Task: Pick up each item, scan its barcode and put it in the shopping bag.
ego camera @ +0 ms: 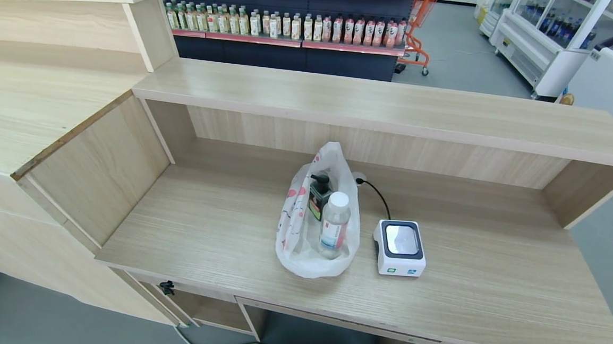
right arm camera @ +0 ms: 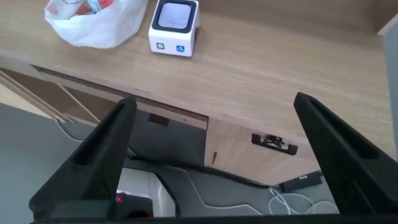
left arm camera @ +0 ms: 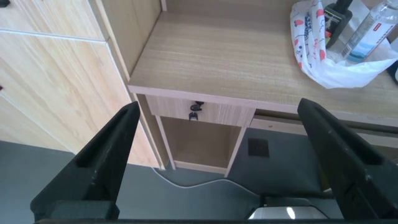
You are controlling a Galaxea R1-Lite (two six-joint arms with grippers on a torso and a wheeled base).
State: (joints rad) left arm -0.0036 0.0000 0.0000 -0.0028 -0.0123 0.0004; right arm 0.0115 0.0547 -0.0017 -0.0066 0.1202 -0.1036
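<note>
Left of the scanner (ego camera: 399, 247), the shopping bag (ego camera: 291, 232) holds a water bottle (ego camera: 334, 228) and pump bottle (ego camera: 318, 196); left gripper (left arm camera: 219, 109) and right gripper (right arm camera: 216, 102) gape empty.

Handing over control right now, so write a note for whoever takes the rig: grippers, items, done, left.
Left gripper and right gripper: jaws open, empty, held out in front of the counter.
Dark pump bottle and clear white-capped bottle stand in the shopping bag, scanner beside it on the robot's right.
Done: both bottles bagged.
Left: probably nothing; the job looks finished.
</note>
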